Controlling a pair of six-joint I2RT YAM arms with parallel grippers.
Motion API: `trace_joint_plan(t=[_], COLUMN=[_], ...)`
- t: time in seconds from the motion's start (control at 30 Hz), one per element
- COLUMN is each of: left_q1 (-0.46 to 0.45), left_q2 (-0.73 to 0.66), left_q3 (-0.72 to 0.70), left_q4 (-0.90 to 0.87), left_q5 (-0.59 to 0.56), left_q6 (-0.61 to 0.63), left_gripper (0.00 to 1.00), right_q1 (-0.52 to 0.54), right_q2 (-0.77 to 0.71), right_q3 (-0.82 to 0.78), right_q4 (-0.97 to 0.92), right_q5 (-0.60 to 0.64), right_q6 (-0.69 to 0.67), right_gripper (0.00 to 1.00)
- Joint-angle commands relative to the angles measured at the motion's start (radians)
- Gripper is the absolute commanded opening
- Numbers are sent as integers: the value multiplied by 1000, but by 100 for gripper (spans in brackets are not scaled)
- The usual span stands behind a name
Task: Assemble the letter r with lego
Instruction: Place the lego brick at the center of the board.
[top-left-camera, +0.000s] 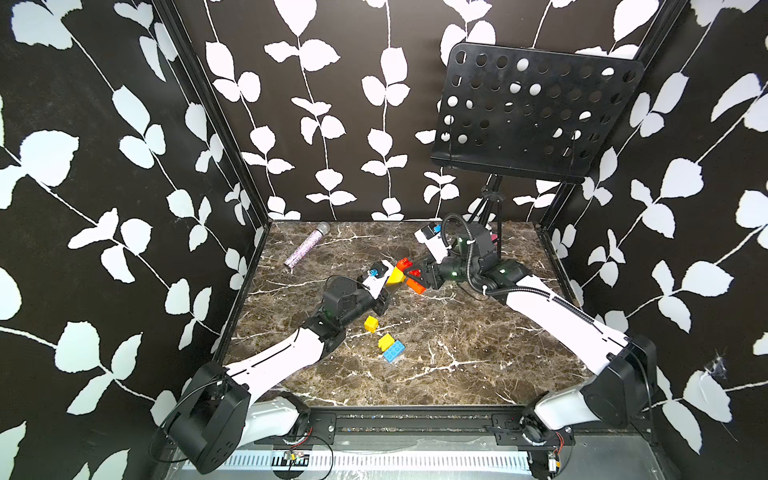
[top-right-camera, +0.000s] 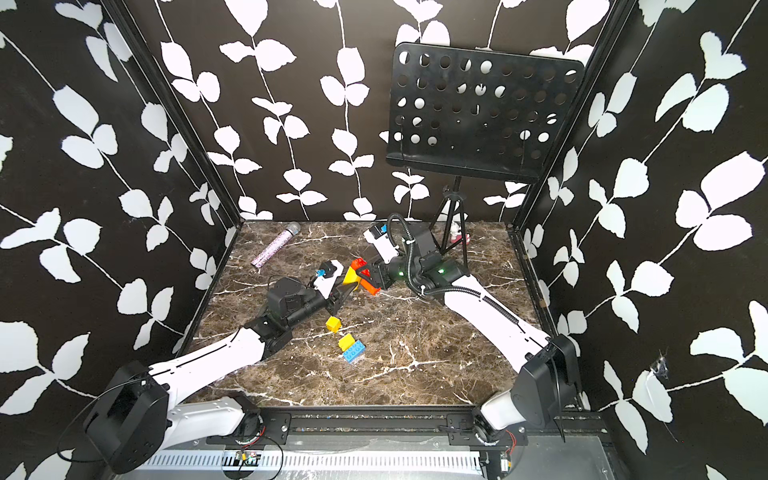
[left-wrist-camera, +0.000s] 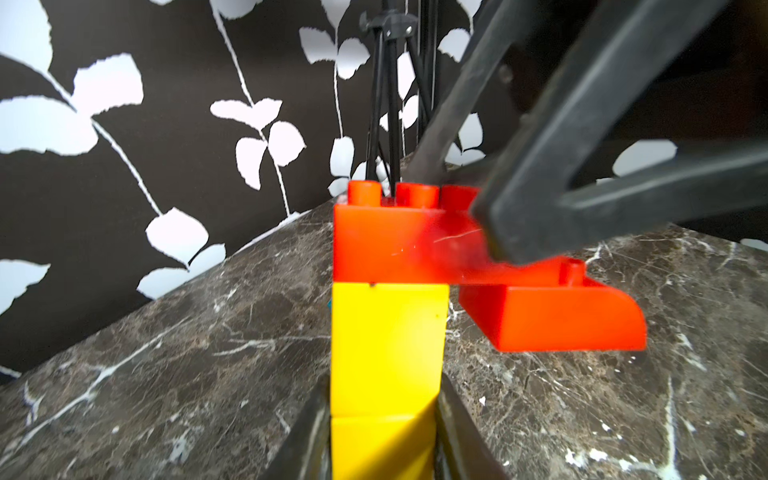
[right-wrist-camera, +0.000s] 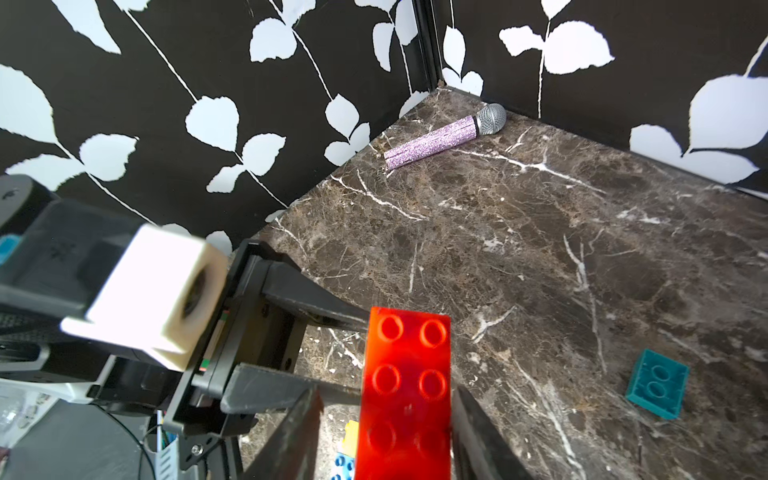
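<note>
finding: my left gripper (left-wrist-camera: 384, 395) is clamped on the lower part of the yellow stem (left-wrist-camera: 386, 340), two bricks high, and holds it above the table (top-left-camera: 457, 353), farther from my bases than the blue brick (top-left-camera: 394, 352). a long red-orange brick (left-wrist-camera: 386, 245) caps the stem and overhangs one side. a curved red-orange brick (left-wrist-camera: 552, 320) hangs under that overhang.

my right gripper (right-wrist-camera: 386, 395) straddles the long brick with its jaws parted and a gap showing at one side. it is not gripping.

loose stock: one yellow brick (top-left-camera: 385, 341) touches the blue brick and another yellow brick (top-left-camera: 371, 323) sits near it. a teal brick (right-wrist-camera: 658, 384) lies flat, but i cannot place it relative to the blue brick.

assessment: the bricks look light, rigid and glossy, so they are likely to slip. the joints are friction only, and the overhang would lever off under a sideways push. i would grip the flat side walls low on the stem, never the studs or the curved face.
</note>
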Motion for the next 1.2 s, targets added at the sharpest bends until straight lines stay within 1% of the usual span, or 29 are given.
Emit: trace_joint_plan(t=[0.0,0.03,0.13,0.2,0.27,0.33,0.37,0.47,0.53,0.6,0.7,0.87,1.03,1.1,1.17], left_q1=[4,3,6,12,31,63,90,159,192,216,220,222,237,237,239], left_q2=[-10,-6,22,58,118,187,225,303,347,405,474,536,659,688,710], left_q3=[51,60,94,150,224,286,306,316,321,361,424,453,586,622,651], left_q4=[-119,-148,-235,-361,-495,-590,-609,-594,-585,-638,-704,-663,-761,-786,-801], left_q5=[-72,-89,-203,-277,-311,-296,-255,-182,-169,-165,-155,-126,-87,-97,-99], left_q6=[-28,-38,-108,-162,-218,-286,-322,-438,-497,-536,-547,-544,-507,-494,-488], left_gripper=[25,25,25,26,27,28,28,28,28,28,28,31,33,33,37], right_q1=[-16,-25,-58,-83,-116,-145,-154,-162,-164,-165,-167,-169,-171,-171,-171], right_q2=[-78,-90,-125,-145,-154,-148,-145,-146,-152,-159,-163,-170,-161,-164,-167], right_q3=[-41,-49,-62,-82,-105,-123,-135,-179,-203,-217,-221,-224,-228,-228,-231], right_q4=[76,88,109,123,131,121,125,128,128,119,99,87,80,78,79], right_q5=[57,69,112,147,170,173,169,172,185,199,211,225,225,223,221], right_q6=[23,32,57,79,109,132,139,141,138,133,117,96,88,90,93], right_gripper=[56,57,59,60,62,61,60,58,58,59,59,59,59,59,60])
